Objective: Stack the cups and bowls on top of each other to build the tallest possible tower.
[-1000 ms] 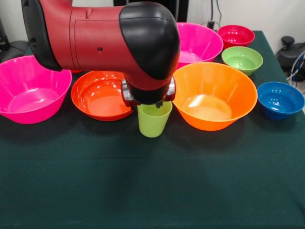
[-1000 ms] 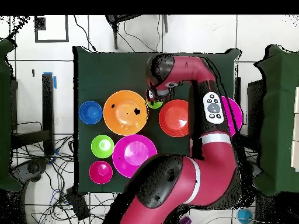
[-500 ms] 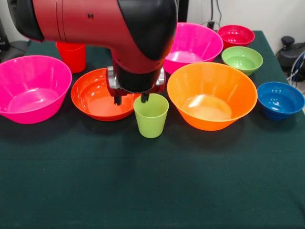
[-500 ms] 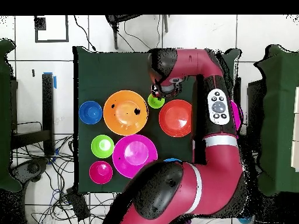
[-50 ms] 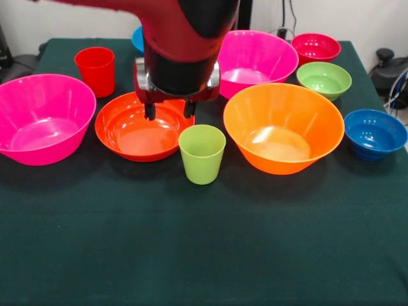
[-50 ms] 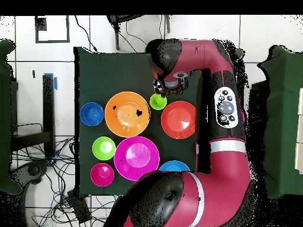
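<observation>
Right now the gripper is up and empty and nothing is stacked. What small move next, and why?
Probably shift the gripper sideways over the lime green cup and lower it. Its fingers are open and hang in front of the red-orange bowl, just beside the cup, which stands upright and apart from the orange bowl.

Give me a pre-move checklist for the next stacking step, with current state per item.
1. Gripper empty, fingers apart: ok.
2. Gripper clear of the lime green cup: ok, it hangs in front of the red-orange bowl.
3. Lime green cup upright, free on the table: ok.
4. Orange bowl empty, ready as base: ok.
5. Tower begun: not ok, nothing is stacked.
6. Red cup reachable: ok, upright and unobstructed.
7. Light blue bowl accessible: cannot tell, the arm covers most of it.
</observation>
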Tool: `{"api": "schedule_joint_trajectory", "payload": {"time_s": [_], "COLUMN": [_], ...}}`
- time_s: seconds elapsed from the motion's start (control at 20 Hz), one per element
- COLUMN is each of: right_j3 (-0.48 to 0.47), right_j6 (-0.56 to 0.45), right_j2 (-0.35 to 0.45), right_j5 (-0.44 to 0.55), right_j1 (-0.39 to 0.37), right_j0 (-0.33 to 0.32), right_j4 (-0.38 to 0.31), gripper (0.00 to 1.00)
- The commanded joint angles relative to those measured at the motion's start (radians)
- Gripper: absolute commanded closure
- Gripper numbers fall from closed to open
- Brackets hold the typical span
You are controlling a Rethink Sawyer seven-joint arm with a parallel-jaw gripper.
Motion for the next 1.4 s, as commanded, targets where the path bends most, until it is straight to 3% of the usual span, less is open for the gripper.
{"api": "schedule_joint_trajectory", "payload": {"time_s": [0.05, 0.45, 0.85, 1.4], "right_j3": [0.05, 0.276, 0.358, 0.441], "right_j6": [-0.191, -0.063, -0.092, -0.165], "right_j2": [0.03, 0.041, 0.017, 0.022], "right_j5": [0.08, -0.17, -0.246, -0.326], "right_j1": [-0.072, -0.148, -0.165, -0.18], "right_j0": [0.017, 0.002, 0.01, -0.045], "right_j4": [0.014, 0.119, 0.097, 0.069], "gripper": [0.0, 0.0, 0.0, 0.0]}}
